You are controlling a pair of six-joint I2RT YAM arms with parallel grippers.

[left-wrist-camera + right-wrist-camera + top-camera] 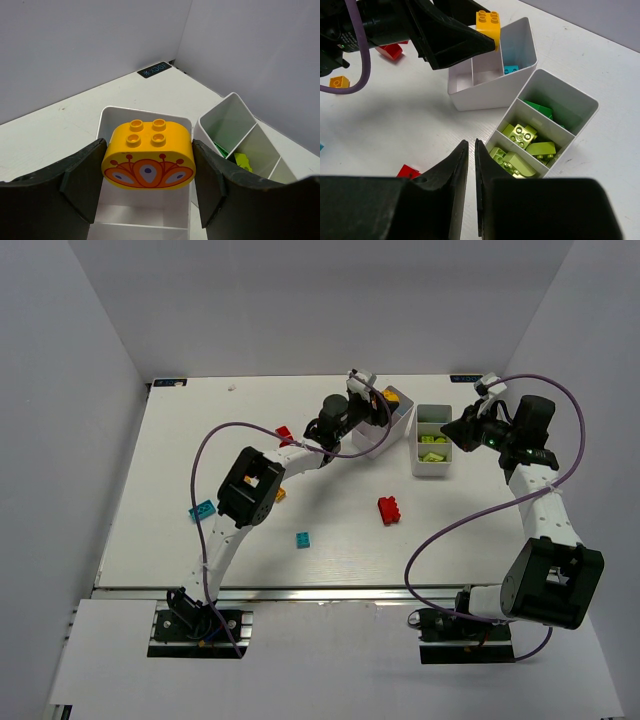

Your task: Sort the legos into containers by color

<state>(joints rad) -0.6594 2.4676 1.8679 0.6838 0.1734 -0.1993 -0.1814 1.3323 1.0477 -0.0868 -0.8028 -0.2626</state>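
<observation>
The left tray [485, 95] holds one cyan brick [510, 69], and above it the left pincer [148, 172] is clamped on an orange brick [148, 145]. The right tray [559, 156] holds one dark green brick [537, 108] and about four lime bricks [520, 134]; the right pincer [471, 146] beside it is almost together, empty. Loose on the table [340, 560] lie two cyan legos [203, 509], two red legos [390, 510] and two orange legos [280, 495].

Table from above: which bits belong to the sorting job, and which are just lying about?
Job: orange brick in the left hand; white trays; loose bricks.
Just there: purple cable; black label at the far edge.
</observation>
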